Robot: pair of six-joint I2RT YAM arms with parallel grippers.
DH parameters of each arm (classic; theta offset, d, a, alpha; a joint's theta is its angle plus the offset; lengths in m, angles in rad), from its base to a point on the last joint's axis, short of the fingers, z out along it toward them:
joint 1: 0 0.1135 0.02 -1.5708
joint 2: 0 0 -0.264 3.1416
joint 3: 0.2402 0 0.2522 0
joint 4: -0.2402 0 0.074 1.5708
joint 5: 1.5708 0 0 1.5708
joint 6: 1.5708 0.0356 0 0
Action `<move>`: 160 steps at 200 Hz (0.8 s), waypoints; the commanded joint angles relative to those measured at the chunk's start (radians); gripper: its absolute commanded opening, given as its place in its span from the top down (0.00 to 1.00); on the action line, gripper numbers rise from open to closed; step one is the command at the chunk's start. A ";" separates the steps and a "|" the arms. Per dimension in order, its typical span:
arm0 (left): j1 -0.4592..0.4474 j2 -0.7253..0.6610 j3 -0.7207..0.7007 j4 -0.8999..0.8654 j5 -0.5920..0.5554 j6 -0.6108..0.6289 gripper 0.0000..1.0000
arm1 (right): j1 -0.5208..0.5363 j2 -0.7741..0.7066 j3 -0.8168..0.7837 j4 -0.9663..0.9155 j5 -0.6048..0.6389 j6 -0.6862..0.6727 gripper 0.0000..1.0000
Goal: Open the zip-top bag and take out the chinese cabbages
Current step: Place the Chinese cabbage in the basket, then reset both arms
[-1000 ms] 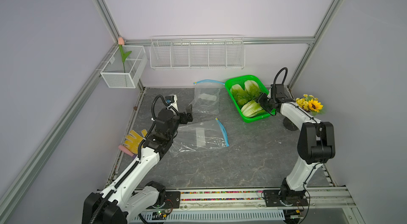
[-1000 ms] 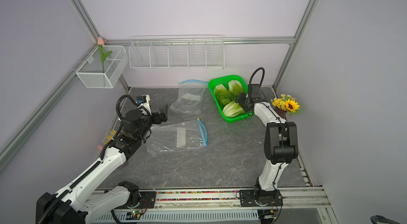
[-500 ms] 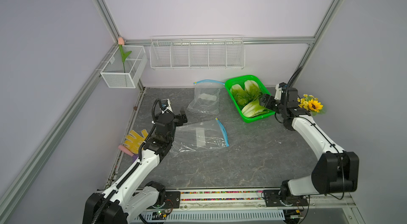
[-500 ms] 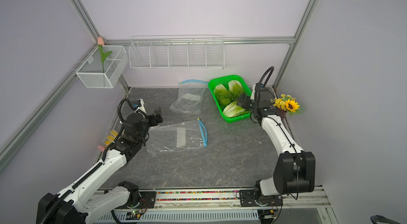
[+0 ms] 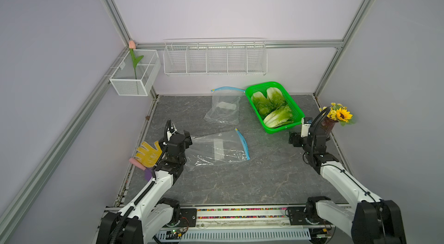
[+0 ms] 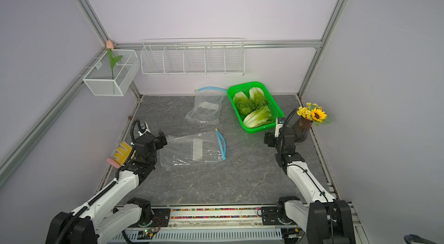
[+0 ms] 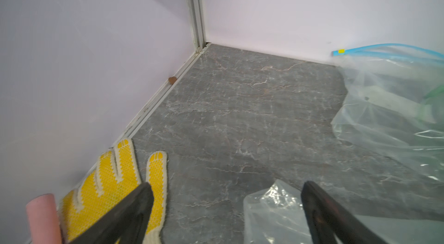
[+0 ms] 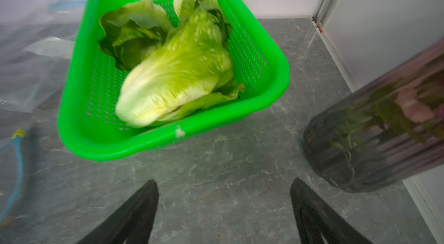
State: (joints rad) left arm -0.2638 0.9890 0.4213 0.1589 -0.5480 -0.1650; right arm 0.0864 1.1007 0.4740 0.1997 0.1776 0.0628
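Grey marble tabletop [image 5: 240, 182]: we note three chinese cabbages [image 5: 278, 116] in green basket [image 5: 283, 128], both zip-top bags [image 5: 216, 149] empty. Left gripper [image 7: 225, 190] and right gripper [image 8: 224, 185] spread, holding nothing. Risk, we judge: right arm brushing vase [image 8: 374, 139], toppling it.

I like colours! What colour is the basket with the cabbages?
Bright green basket, best in right wrist view.

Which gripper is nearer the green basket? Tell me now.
Right. The right gripper hovers by the near rim of the green basket; the left gripper is across the table, at a zip-top bag.
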 commanded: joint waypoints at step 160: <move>0.262 0.508 0.034 0.547 0.425 0.113 0.02 | -0.050 0.446 -0.148 0.808 -0.034 -0.123 0.11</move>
State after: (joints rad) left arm -0.0063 1.4971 0.4206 0.6624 -0.1905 -0.0914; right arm 0.0441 1.5486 0.3119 0.9466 0.1646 -0.0357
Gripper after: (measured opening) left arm 0.975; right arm 0.887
